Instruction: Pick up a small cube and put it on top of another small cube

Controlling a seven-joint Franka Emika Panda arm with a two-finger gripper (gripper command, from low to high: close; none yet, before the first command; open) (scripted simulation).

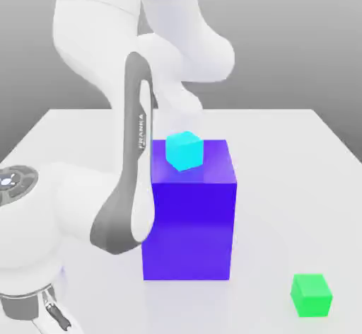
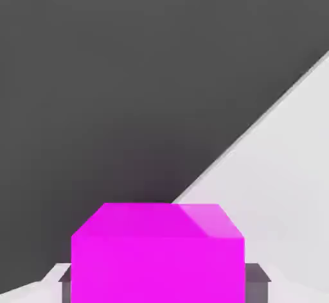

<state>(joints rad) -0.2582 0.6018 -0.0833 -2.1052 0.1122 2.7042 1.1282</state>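
Note:
A magenta cube [image 2: 157,250] sits between my gripper [image 2: 158,285] in the hand view. A grey finger [image 2: 256,277] presses each of its sides, so the gripper is shut on it. In the exterior view the hand hangs low at the left front corner, its fingers out of frame below the picture's bottom edge. A cyan small cube [image 1: 184,150] rests on top of a tall blue block [image 1: 189,226] in the middle of the table. A green small cube [image 1: 311,295] lies on the table at the exterior view's front right.
The white arm [image 1: 134,177] bends down in front of the blue block's left side. The white table [image 1: 297,156] reaches to its edges on both sides, with grey backdrop behind. In the hand view the table edge [image 2: 257,128] runs diagonally against dark floor.

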